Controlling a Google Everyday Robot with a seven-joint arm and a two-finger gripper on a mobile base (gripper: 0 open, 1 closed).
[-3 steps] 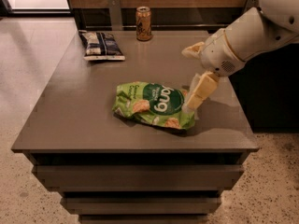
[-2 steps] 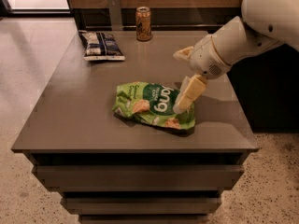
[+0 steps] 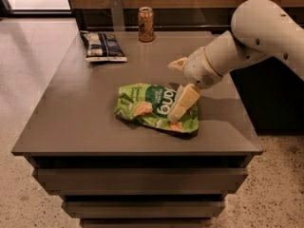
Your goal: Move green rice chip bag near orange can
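Observation:
The green rice chip bag [image 3: 154, 106] lies crinkled on the front middle of the grey table [image 3: 85, 113]. The orange can [image 3: 146, 24] stands upright at the table's back edge, far from the bag. My gripper [image 3: 173, 92] is open at the bag's right end. One cream finger [image 3: 184, 103] reaches down over the bag's right part, and the other finger [image 3: 177, 64] points away, clear of the bag. I cannot tell whether the lower finger touches the bag. The white arm [image 3: 256, 37] comes in from the upper right.
A dark blue-and-white bag [image 3: 102, 46] lies at the back left of the table. A grey upright post [image 3: 115, 12] stands behind the table next to the can. The table's right edge [image 3: 237, 103] is close under the arm.
My gripper has moved left and down, so the lower finger now reaches farther over the bag's right part. The bag and the can have not moved.

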